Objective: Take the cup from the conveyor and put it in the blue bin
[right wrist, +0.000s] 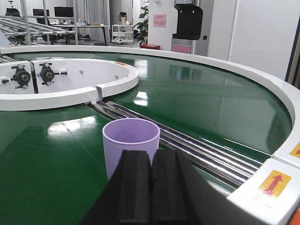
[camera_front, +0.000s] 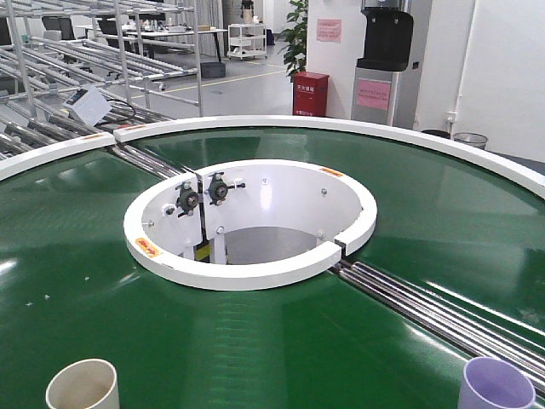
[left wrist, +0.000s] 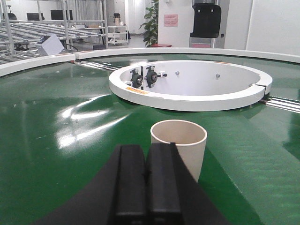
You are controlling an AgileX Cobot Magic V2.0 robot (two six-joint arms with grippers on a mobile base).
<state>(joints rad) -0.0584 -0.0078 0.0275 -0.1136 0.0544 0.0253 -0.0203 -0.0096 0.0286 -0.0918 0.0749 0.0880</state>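
Cups upright on the conveyor.
Cream cup just ahead of left gripper, lilac cup by steel rollers ahead of right gripper; both grippers' jaws pressed together.

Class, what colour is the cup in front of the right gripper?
The cup is pale lilac; the right wrist view shows it best.

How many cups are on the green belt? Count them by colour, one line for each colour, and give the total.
Cream cup: 1
Purple cup: 1
Total: 2
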